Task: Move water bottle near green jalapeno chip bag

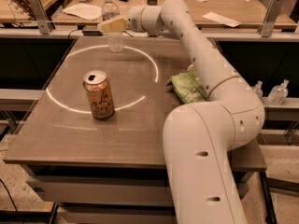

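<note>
One grey table [70, 139], marked with a lit ring [60, 104]; wooden bench [224, 3] set behind. Green jalapeno chip bag [187, 87] is laid at right; water bottle [115, 42] is stood at rear, gripper [112, 25] level with it, holding nothing.

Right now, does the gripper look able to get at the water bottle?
Probably yes. The gripper is right at the water bottle near the far edge of the table, nothing between them. The soda can stands much nearer the camera; the green jalapeno chip bag lies off to the side.
</note>
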Controlling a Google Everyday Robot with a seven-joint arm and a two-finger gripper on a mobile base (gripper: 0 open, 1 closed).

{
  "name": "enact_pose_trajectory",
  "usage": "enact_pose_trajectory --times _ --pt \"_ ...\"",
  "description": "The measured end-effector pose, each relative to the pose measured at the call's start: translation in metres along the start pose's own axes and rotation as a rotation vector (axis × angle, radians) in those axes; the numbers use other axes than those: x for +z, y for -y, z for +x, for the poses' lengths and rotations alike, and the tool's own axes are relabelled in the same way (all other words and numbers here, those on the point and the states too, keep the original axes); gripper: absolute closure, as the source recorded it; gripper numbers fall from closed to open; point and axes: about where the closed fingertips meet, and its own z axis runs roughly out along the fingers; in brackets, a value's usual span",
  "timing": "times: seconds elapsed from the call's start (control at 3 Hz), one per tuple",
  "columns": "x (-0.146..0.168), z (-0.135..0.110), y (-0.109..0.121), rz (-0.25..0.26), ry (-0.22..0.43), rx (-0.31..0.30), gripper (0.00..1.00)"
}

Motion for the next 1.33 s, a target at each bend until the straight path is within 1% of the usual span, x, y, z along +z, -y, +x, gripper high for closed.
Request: enact_pose_trajectory --times 0.33,0.67,1.0,1.33 --pt "0.010 0.000 0.000 -0.012 -0.007 -0.001 0.18" --pt "0.012 0.000 -0.001 -0.028 -0.007 0.009 0.42" --pt "0.008 0.001 0.002 -0.030 -0.014 0.024 0.64" --pt "-0.009 -0.004 0.010 0.000 -0.029 0.050 0.88"
